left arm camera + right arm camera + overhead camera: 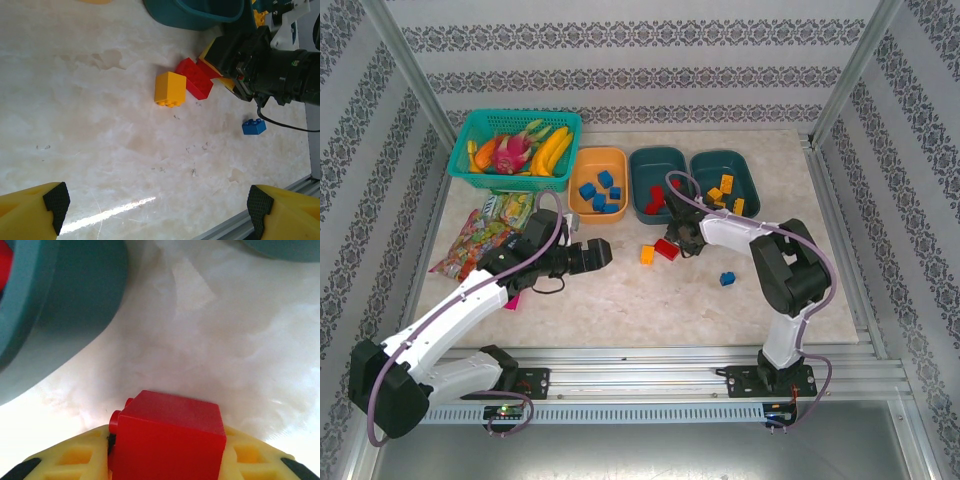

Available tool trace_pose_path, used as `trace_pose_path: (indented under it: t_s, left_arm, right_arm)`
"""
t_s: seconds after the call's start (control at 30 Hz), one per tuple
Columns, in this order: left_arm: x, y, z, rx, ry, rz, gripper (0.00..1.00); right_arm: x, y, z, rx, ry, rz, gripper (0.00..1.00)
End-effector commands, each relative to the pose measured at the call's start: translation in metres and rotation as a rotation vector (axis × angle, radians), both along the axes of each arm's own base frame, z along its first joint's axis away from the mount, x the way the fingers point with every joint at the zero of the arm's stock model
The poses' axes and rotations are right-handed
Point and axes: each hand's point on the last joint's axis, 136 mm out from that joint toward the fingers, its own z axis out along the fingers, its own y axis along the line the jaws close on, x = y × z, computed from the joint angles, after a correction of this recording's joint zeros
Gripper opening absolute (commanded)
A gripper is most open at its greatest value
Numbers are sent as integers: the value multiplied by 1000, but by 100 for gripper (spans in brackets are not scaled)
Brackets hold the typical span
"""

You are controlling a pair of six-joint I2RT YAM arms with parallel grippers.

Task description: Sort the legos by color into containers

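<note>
Red lego [167, 435]: betw. right claw's fingers, at table level, near wall of teal bin [75, 290].
Right claw [165, 462]: clamped on red lego, a finger against each side.
Left claw [157, 215]: spread wide, empty, over bare table [100, 150].
Other legos: yellow-orange lego [170, 89] just beside red; blue lego [254, 126] apart, nearer the arm bases.

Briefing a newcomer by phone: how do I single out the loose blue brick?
Find the rightmost dark teal plastic bin. Nearer the arm bases, a small blue plastic brick lies apart on the marble table; its neighbours are one red brick, one yellow brick.
</note>
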Motion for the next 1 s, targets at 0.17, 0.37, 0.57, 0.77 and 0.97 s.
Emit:
trace_pose_path:
  t_s: [0.17, 0.37, 0.57, 0.77, 0.97]
  left_arm:
    - [30, -21, 44, -65, -90, -4, 94]
    - [70, -38, 54, -108, -60, 20, 94]
    - [124, -39, 55, -161, -27, 83, 94]
    - [158, -37, 54, -136, -32, 91, 93]
    - [169, -38, 48, -122, -21, 86, 93]
  right_arm:
    - [-25, 12, 92, -58, -186, 174, 29]
    - [25, 39, 130, -50, -305, 275, 29]
    - [105, 64, 115, 1, -287, 344, 29]
    - [170, 67, 90, 3, -264, 340, 29]
    - [208, 73, 63, 27, -246, 354, 31]
